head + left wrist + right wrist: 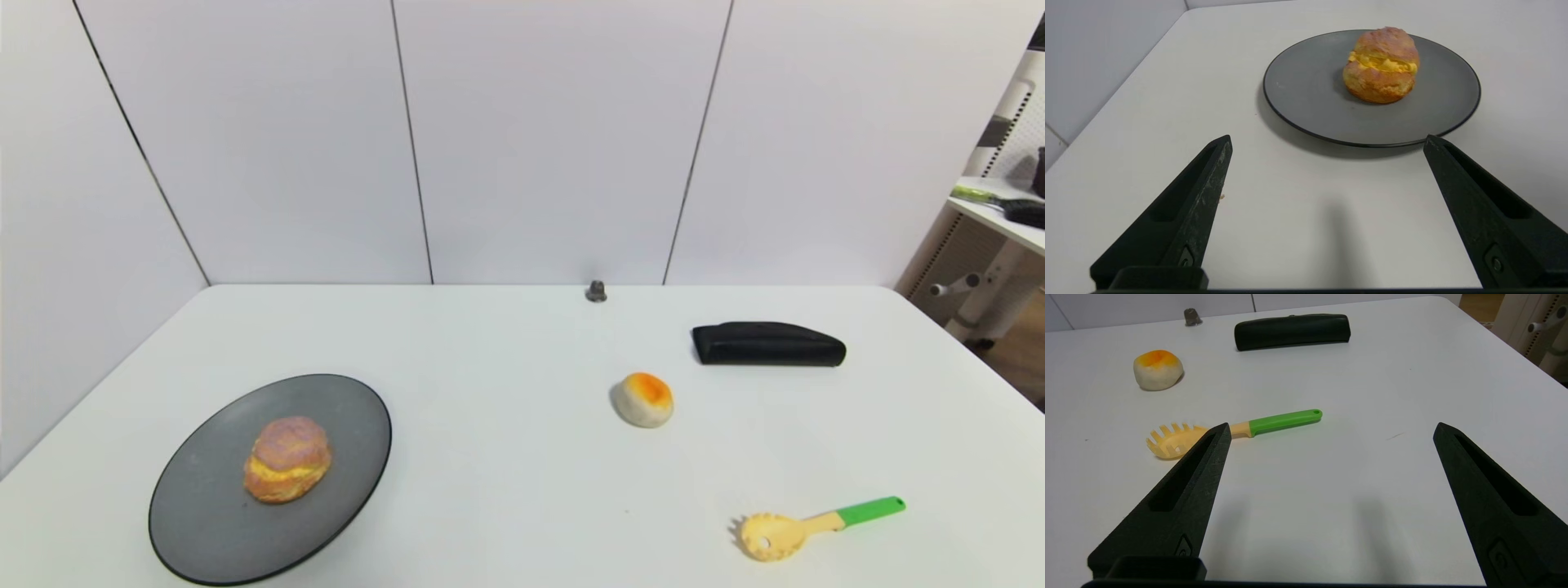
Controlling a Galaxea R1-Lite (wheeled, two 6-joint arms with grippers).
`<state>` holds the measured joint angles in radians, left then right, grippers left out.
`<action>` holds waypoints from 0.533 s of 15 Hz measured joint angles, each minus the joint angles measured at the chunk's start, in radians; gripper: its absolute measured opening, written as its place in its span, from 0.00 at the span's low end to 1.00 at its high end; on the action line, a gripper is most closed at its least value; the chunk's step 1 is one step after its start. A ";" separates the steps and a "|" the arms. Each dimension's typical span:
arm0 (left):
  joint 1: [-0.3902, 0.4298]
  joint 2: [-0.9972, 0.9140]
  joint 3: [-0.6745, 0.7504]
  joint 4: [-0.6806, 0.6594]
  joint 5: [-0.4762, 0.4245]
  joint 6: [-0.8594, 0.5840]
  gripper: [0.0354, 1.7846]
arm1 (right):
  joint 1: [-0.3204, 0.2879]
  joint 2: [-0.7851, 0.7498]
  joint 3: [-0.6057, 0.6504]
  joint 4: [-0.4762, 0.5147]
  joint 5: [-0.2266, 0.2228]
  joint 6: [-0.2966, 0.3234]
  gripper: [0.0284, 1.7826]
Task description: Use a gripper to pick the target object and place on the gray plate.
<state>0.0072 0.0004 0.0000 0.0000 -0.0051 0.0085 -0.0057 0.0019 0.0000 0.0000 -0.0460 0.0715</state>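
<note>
The cream-puff pastry (pixel 286 459), with pinkish-purple top, yellow filling band and orange-brown base, sits upright on the gray plate (pixel 200 523) at the table's front left. It shows in the left wrist view (pixel 1381 65) on the plate (pixel 1306 98). My left gripper (pixel 1327 141) is open and empty, over bare table short of the plate's near rim. My right gripper (pixel 1332 428) is open and empty over bare table on the right side. Neither gripper shows in the head view.
A whitish bun with an orange top (pixel 644 398) lies right of centre. A black case (pixel 767 344) lies behind it. A yellow pasta spoon with a green handle (pixel 808 526) lies at the front right. A small gray knob (pixel 596 291) stands at the table's back edge.
</note>
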 joint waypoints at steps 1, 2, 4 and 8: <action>0.000 0.000 0.000 0.000 0.005 -0.014 0.94 | 0.000 0.000 0.000 0.000 0.000 0.000 0.96; 0.000 0.000 0.000 -0.001 0.007 -0.015 0.94 | 0.000 0.000 0.000 0.000 0.000 0.000 0.96; 0.000 0.000 0.000 -0.001 0.007 -0.016 0.94 | 0.000 0.000 0.000 0.000 0.000 0.000 0.96; 0.000 0.000 0.000 -0.001 0.006 -0.016 0.94 | 0.000 0.000 -0.001 0.012 -0.002 -0.006 0.96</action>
<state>0.0072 0.0000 0.0000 -0.0009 0.0013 -0.0072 -0.0057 0.0019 -0.0013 0.0123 -0.0479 0.0657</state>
